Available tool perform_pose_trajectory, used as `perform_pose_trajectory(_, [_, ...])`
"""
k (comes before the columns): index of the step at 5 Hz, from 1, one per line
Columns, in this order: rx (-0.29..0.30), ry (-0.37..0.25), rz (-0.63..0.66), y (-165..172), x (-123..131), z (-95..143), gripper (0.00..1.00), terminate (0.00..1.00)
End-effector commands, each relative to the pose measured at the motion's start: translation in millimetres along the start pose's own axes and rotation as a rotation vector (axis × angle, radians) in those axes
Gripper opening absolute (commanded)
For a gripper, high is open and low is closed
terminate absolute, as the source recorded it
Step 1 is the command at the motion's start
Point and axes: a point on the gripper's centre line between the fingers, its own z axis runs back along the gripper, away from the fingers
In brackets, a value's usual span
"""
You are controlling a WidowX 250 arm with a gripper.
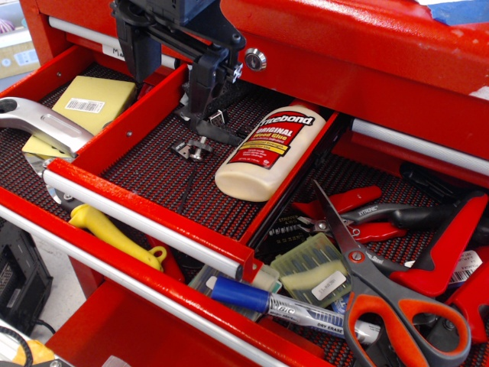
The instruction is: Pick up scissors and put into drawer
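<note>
The top edge is cutting off the gripper point(195, 76), and its dark body is hiding how the jaws stand. Well to the right of the jaws, the bottom edge is clipping the scissors point(386, 294) at their handle loops. The marker point(286, 306) is lying on top of the clutter.

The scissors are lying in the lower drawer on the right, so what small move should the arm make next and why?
Probably travel right and down toward the scissors. The gripper hangs over the upper drawer beside the glue bottle, far from them and holding nothing visible. The scissors lie untouched on other tools, their handles lowest in the frame.
</note>
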Motion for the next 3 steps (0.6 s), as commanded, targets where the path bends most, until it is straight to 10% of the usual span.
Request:
perform_pose_trajectory(1, [0.000,0.000,0.000,0,0,0,1.00,0.00])
perform_pose_trajectory(3, [-0.048,0.143,0.481,-94,5,22,1.00,0.00])
